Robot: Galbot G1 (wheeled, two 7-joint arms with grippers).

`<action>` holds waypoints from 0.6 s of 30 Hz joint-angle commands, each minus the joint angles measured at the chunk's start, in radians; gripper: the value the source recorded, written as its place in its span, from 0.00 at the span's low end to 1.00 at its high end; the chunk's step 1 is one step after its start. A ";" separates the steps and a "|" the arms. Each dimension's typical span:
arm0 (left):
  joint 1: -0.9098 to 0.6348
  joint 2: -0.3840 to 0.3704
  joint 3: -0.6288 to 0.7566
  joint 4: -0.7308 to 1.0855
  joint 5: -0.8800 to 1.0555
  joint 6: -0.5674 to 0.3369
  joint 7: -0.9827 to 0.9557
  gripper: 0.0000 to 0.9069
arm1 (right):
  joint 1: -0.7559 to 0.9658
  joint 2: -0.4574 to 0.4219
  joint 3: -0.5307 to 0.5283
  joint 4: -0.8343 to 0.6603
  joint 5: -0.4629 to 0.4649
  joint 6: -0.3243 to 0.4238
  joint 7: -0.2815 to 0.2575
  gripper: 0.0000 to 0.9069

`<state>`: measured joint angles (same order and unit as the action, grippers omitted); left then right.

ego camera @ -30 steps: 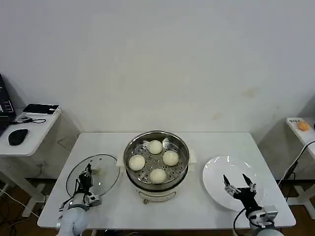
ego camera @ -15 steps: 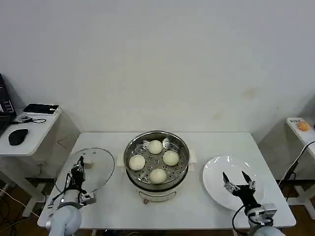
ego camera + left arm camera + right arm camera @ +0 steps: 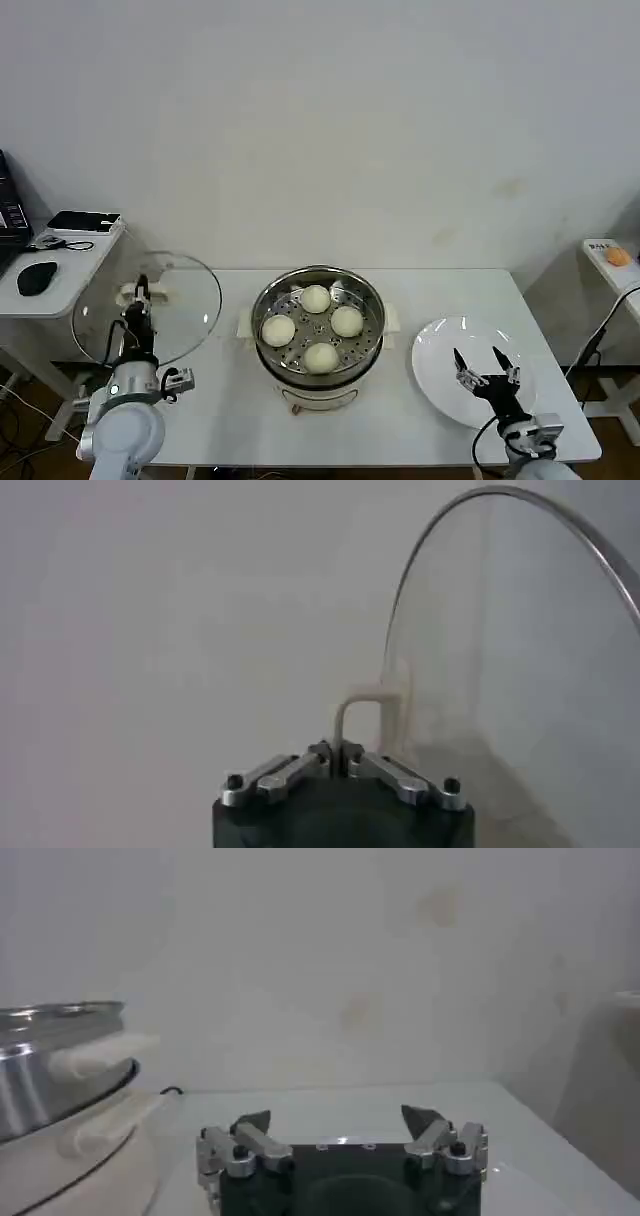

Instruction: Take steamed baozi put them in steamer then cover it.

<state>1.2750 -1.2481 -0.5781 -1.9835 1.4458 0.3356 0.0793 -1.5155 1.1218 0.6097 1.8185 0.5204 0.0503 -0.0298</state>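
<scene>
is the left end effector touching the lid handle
Touching. In the left wrist view the left end effector is shut on the cover's cream handle, holding it upright.

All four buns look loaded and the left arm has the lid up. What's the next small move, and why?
Probably carry the cover rightward until it is centred over the steamer. The left end effector grips its handle, holding it tilted, off the table; four baozi sit inside. The right end effector waits open over the plate.

The left gripper point(image 3: 141, 300) has slim black fingers on a black block, with silver linkage bars fixed by dark screws. Its wrist is a rounded light-grey shell with thin black cables. The right gripper point(image 3: 486, 368) has matching black pointed fingers, silver links and a grey wrist.
</scene>
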 commanded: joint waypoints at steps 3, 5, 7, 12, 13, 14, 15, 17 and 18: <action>-0.027 -0.081 0.181 -0.214 0.156 0.130 0.030 0.00 | -0.014 0.001 0.014 0.036 -0.010 -0.030 0.005 1.00; -0.023 -0.095 0.241 -0.223 0.179 0.128 0.036 0.00 | -0.023 0.001 0.020 0.053 -0.017 -0.040 0.007 1.00; -0.022 -0.109 0.294 -0.224 0.204 0.126 0.041 0.00 | -0.035 0.001 0.026 0.070 -0.024 -0.053 0.009 1.00; -0.045 -0.139 0.432 -0.178 0.205 0.125 0.073 0.00 | -0.047 0.009 0.045 0.093 -0.074 -0.101 0.037 1.00; -0.055 -0.143 0.450 -0.153 0.192 0.130 0.074 0.00 | -0.045 0.009 0.045 0.093 -0.075 -0.103 0.039 1.00; -0.060 -0.147 0.460 -0.121 0.195 0.130 0.067 0.00 | -0.046 0.013 0.050 0.093 -0.078 -0.102 0.042 1.00; -0.069 -0.159 0.478 -0.086 0.198 0.131 0.054 0.00 | -0.049 0.015 0.052 0.100 -0.079 -0.109 0.048 1.00; -0.085 -0.178 0.505 -0.063 0.202 0.136 0.064 0.00 | -0.051 0.021 0.058 0.107 -0.081 -0.115 0.050 1.00; -0.093 -0.190 0.522 -0.054 0.210 0.136 0.070 0.00 | -0.052 0.024 0.060 0.110 -0.081 -0.118 0.051 1.00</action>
<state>1.2310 -1.3661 -0.2771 -2.1304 1.6126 0.4427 0.1270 -1.5542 1.1351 0.6524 1.8907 0.4709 -0.0218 0.0001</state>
